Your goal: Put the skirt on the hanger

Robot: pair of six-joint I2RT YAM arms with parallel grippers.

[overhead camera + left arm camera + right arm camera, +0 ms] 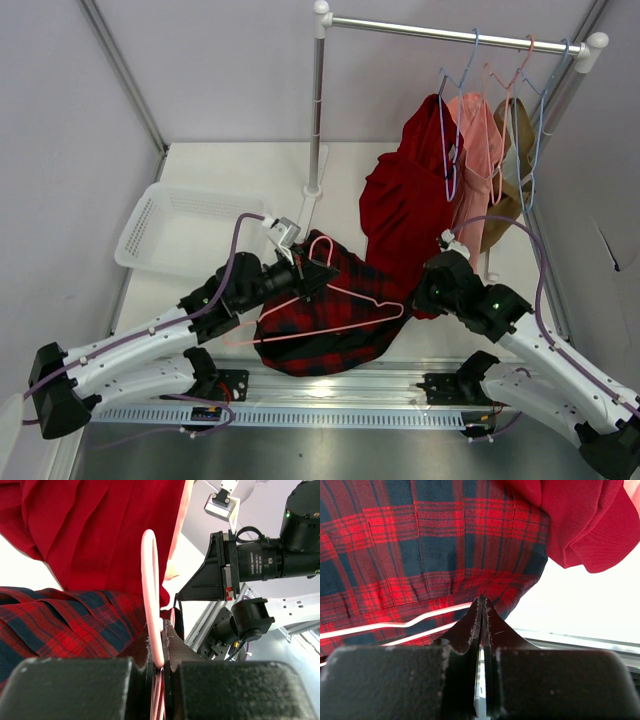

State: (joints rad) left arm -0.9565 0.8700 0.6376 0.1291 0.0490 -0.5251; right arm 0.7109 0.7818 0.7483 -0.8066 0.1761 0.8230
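Left gripper (161,652) up close, clamped on the pale-pink hanger (150,580) wire. Right gripper (481,605) pressed shut at the plaid skirt (420,540) edge; any pinch unclear. Skirt lies crumpled on the surface (230,160) between both arms, hanger held above it.

**Table surface and what it bears**

Pale table (230,165), seen from above. A white lattice basket (140,238) rests at left. The clothes-rack pole (317,110) stands on its foot at centre back. The plaid skirt (320,340) lies crumpled at the near edge (its right side meets a hanging red garment (405,210)).
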